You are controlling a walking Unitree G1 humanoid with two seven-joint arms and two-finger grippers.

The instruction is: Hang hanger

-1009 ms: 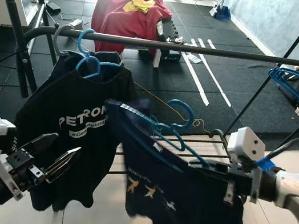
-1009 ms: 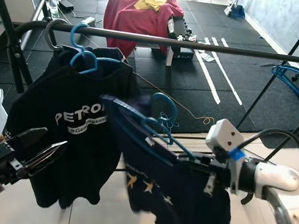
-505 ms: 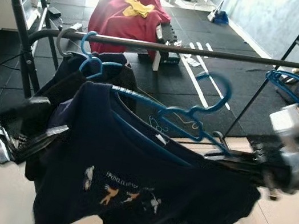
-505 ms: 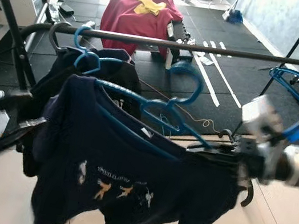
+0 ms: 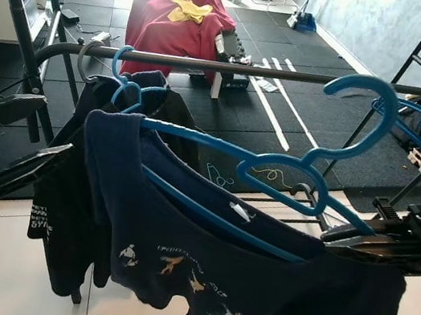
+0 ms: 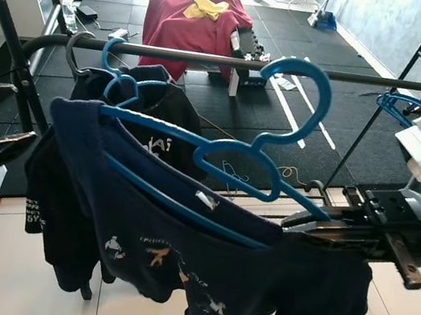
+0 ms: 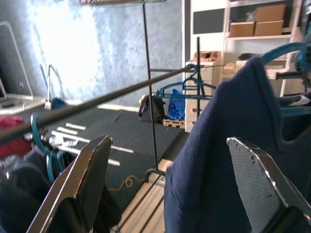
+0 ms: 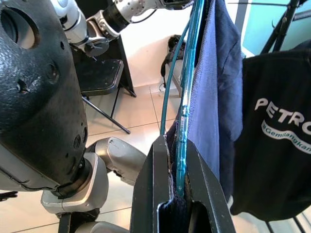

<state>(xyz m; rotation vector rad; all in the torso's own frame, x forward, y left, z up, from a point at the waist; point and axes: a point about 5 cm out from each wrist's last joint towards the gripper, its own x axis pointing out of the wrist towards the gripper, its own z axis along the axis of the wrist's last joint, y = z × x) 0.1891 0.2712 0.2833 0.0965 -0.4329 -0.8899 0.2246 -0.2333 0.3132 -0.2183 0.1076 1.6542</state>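
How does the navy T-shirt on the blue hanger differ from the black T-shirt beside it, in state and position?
The navy T-shirt is not on the rail; the right gripper holds its blue hanger with jaws shut, its hook free near the rail. The black T-shirt already hangs from the rail. The navy T-shirt shows small figures on its front, the black one white lettering. Both are dark and on blue hangers.
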